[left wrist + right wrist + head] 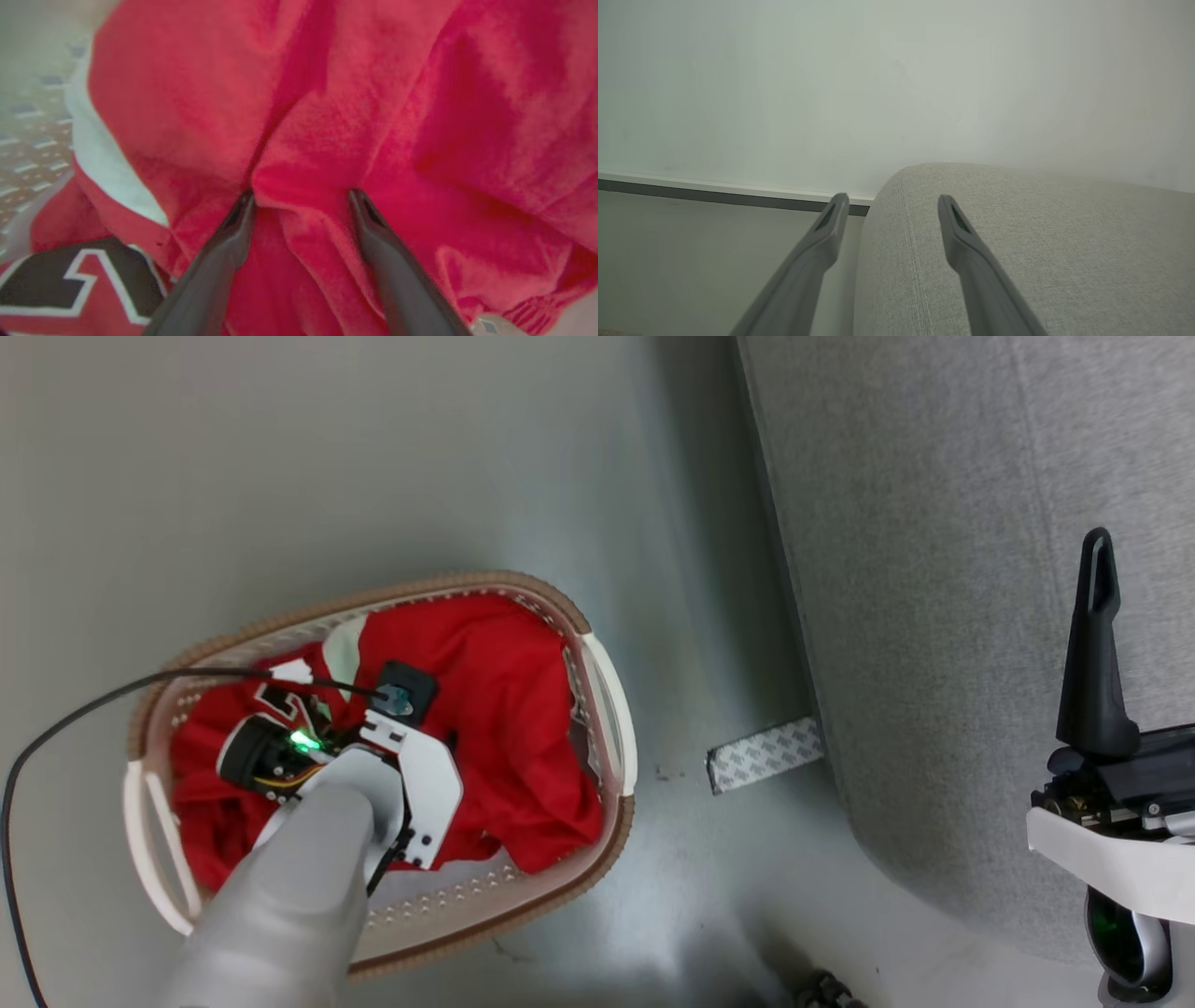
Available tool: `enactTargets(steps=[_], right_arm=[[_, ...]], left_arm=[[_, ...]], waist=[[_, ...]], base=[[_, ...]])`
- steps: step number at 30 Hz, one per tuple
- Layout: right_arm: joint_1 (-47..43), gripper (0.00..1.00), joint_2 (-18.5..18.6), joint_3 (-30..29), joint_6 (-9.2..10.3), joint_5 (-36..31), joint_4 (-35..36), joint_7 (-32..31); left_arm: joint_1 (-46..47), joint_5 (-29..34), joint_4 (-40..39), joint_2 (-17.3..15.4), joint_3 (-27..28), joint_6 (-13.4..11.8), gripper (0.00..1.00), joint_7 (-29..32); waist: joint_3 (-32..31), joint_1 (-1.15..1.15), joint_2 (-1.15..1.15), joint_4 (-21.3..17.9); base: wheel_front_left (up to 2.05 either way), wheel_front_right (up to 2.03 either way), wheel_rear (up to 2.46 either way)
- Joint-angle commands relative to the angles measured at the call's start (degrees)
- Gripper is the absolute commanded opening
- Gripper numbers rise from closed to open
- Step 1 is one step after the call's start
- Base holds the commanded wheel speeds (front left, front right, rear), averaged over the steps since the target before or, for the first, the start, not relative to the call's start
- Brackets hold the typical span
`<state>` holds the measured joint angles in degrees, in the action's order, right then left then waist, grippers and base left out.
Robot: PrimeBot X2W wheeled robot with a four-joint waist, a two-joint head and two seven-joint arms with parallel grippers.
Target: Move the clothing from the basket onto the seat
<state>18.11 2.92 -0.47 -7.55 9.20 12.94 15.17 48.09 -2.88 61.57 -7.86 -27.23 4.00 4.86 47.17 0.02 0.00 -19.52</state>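
Left gripper (301,200), fingers spread, presses into the clothing (397,116) inside the basket (439,586); right gripper (889,200) hangs open over the seat (1041,242).

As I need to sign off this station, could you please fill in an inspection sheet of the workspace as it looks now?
Surface: glossy grey floor.
Job's things: red clothing lies crumpled inside the basket; the grey seat stands apart from it, on the robot's right.
Clutter: a strip of patterned tape on the floor at the seat's base; a small dark object at the bottom edge, too cut off to identify.
End effectors: left end effector open, fingertips at a fold of the clothing; right end effector open and empty above the seat.
Cables: black cable crosses the basket rim to the left wrist.
Surroundings: pale wall with a dark baseboard.
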Motion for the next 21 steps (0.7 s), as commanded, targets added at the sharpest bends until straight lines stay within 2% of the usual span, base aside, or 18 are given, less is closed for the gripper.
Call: enactTargets(steps=[1, 2, 3, 4, 10, 16, 21], right_arm=[[0.8, 1.0, 0.0, -0.2, 0.13, 0.5, 0.3, 0.0], [0.8, 1.0, 0.0, -0.4, 0.12, 0.6, 0.2, 0.0], [0.8, 1.0, 0.0, -0.7, 0.12, 0.6, 0.1, 0.0], [0.8, 1.0, 0.0, -0.9, 0.12, 0.6, -0.2, 0.0], [0.4, 1.0, 0.0, -0.8, 0.12, 0.7, -2.5, 0.0], [-2.9, 1.0, 0.0, -1.7, 0.12, -0.2, -6.1, 0.0], [-6.7, 1.0, 0.0, -1.9, 0.12, -0.9, -9.0, 0.0]], left_arm=[[1.0, 1.2, 1.1, -0.4, -0.7, 0.1, 1.0, -1.2], [1.3, 1.4, 1.7, -0.4, -0.9, 0.1, 0.72, -1.6], [1.5, 1.3, 2.3, -0.2, -1.0, -0.1, 0.25, -2.3], [1.4, 1.2, 2.7, 0.1, -1.2, -0.2, 0.0, -3.1], [-0.8, -1.0, 4.2, 1.8, -1.0, 0.1, 0.0, -8.8], [-6.9, -5.0, 3.7, 3.8, 0.4, 0.8, 0.0, -14.8], [-12.9, -8.1, 1.7, 4.7, 0.8, 1.2, 0.0, -16.6]], waist=[[2.8, -0.02, 0.0, -0.9], [2.9, -0.02, 0.0, -0.8], [2.9, -0.02, 0.0, -0.7], [2.6, -0.02, 0.0, -0.5], [-2.9, -0.02, 0.0, 1.9], [-14.7, -0.02, 0.0, 5.8], [-25.2, -0.02, 0.0, 8.7]], base=[[0.0, 0.0, 0.0], [0.0, 0.0, 0.0], [0.0, 0.0, 0.0], [0.0, 0.0, 0.0], [0.0, 0.0, 0.0], [0.0, 0.0, 0.0], [0.0, 0.0, 0.0]])
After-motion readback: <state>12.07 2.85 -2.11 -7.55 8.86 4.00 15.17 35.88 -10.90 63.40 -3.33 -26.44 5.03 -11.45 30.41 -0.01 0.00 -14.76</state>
